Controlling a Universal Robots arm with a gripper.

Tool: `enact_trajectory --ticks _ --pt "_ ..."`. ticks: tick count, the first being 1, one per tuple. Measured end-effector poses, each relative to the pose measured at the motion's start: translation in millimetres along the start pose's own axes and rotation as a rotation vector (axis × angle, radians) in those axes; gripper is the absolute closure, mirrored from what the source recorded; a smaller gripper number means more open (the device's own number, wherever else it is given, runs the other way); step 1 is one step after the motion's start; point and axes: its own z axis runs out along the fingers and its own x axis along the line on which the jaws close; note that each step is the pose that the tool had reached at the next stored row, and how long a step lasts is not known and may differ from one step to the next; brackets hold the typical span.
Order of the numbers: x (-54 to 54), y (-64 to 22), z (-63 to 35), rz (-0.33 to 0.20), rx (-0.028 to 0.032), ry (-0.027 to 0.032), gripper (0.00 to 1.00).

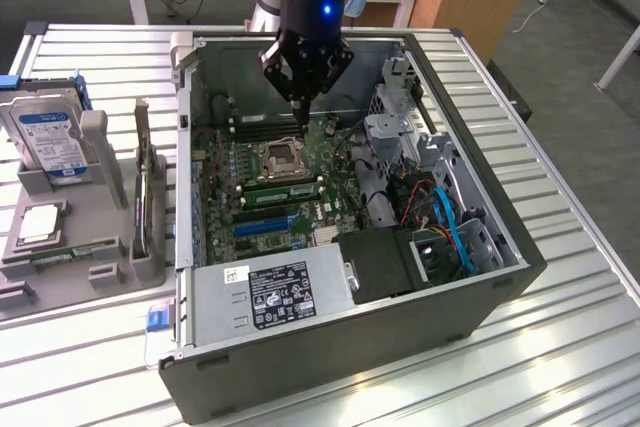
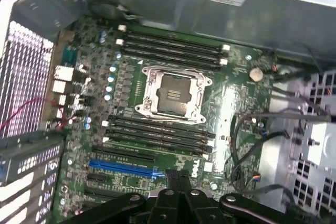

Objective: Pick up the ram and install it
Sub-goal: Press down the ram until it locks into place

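While the pincer (image 1: 301, 107) hangs shut and empty over the open computer case (image 1: 480, 217), the ram (image 1: 285, 185) still lies in the grey tray left of the case, so picking it up and installing it are still to do.

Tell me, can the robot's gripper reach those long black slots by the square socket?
Probably yes: the case lies open, the gripper hangs over the motherboard, and nothing covers the slots.

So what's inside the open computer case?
The computer case holds a green motherboard with an empty processor socket, black memory slots, a blue slot and cables. A power supply covers the front left part.
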Motion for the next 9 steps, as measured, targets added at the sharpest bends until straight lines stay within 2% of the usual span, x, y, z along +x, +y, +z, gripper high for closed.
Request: enact_trajectory --ticks 3,9 --pt "0.0 0.0 0.0 0.047 0.0012 -0.0016 0.9" --pt "0.0 0.0 0.0 0.051 0.0015 -0.0017 0.9"
